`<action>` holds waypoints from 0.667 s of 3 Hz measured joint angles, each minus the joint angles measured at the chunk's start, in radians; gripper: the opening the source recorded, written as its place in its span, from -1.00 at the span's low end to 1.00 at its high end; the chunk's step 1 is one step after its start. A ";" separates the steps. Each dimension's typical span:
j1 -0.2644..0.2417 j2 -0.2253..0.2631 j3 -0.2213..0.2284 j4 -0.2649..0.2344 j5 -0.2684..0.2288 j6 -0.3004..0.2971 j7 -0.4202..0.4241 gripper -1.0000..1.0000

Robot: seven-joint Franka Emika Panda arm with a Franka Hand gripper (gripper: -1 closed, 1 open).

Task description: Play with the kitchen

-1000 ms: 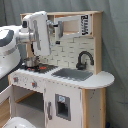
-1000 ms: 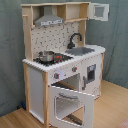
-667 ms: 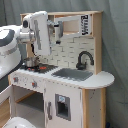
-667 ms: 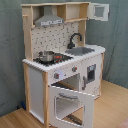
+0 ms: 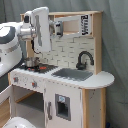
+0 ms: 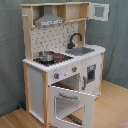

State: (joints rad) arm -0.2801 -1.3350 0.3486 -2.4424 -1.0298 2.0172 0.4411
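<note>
First exterior view: you are holding the arm (image 5: 37,27) above the kitchen (image 5: 75,75) stove (image 5: 37,66), presumably for access; gripper state is not discernible.

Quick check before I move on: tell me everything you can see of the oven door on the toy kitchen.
The oven door in the second exterior view is a white panel with a clear window and a bar handle near its free edge. It hangs open, swung outward on its side hinge below the knobs of the kitchen, leaving the oven cavity exposed. Nothing touches it, and no gripper is near it.
</note>
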 joint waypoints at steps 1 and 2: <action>0.000 0.006 -0.024 0.000 0.000 0.090 -0.060 -1.00; 0.000 0.022 -0.048 0.000 0.001 0.184 -0.114 -1.00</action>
State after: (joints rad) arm -0.2800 -1.3128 0.3002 -2.4423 -1.0292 2.2008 0.3267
